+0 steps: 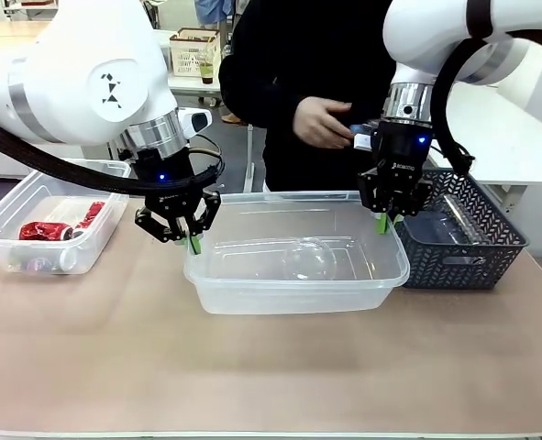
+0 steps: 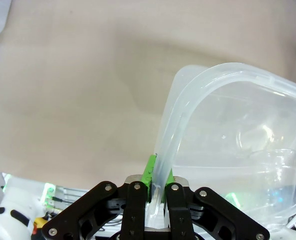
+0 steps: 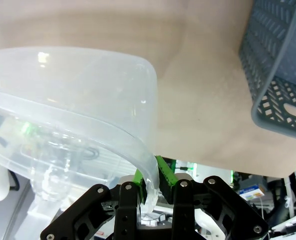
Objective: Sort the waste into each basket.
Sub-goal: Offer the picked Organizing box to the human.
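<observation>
We take the middle tub (image 1: 298, 252) as our reference. It is clear plastic and stands across the centre of the worktop (image 1: 252, 367). Both arms hold it, one at each short end.

The left tool (image 1: 194, 240) is at the left end of this tub. Its green pads are pressed together on the rolled rim, one pad inside the wall and one outside (the left wrist view shows this well). The right tool (image 1: 387, 220) is at the right end of the tub. It pinches the rim there in the same way, with the jaws nearly together and only the thin plastic edge between the pads. We cannot tell if the bottom of the tub rests on the worktop or is slightly raised.

Inside the tub one clear bottle (image 1: 309, 259) lies on the floor, a little right of the middle.

To the left of the tub, well apart from it, stands a second tub (image 1: 113, 170) of the same kind, with crushed red cans (image 1: 46, 229) inside. Just beside the right end of the tub is a dark lattice basket (image 1: 463, 266), which contains other clear bottles (image 1: 454, 215).

Behind the tub, at the far side, a person in dark clothes stands with one hand (image 1: 321, 122) in front of the body.
</observation>
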Controlling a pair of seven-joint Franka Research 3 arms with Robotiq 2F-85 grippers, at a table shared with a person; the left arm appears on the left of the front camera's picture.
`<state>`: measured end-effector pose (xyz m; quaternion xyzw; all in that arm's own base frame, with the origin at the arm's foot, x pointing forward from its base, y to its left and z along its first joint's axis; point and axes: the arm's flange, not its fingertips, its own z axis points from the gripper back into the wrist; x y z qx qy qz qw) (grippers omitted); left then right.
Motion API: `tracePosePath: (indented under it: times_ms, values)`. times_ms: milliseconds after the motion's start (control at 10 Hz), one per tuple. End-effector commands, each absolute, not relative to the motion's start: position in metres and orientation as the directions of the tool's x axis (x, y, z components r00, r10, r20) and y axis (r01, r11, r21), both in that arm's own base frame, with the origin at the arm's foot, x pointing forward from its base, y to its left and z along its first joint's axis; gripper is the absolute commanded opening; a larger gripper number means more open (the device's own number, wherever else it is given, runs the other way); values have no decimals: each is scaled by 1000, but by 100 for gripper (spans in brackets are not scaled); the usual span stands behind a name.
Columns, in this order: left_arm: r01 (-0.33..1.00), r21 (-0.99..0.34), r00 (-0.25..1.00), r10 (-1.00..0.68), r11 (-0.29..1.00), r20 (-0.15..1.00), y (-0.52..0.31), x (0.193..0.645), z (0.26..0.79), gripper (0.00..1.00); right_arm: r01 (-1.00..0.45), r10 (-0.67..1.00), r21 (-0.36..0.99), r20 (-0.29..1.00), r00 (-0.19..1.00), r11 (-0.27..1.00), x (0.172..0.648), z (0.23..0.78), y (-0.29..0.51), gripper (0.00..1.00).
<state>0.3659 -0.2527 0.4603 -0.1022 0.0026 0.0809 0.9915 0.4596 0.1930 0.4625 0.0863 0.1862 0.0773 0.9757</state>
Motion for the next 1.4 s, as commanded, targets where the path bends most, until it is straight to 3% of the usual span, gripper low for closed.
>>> tracePosePath:
  times_ms: [0,1300]
  values:
    - [-192,-214,981,192,958,-19,-244,368,462,0,-114,179,198,-352,919,974,456,464,191,0]
    - [-192,-214,981,192,958,-19,-244,368,462,0,-114,179,198,-352,919,974,456,464,191,0]
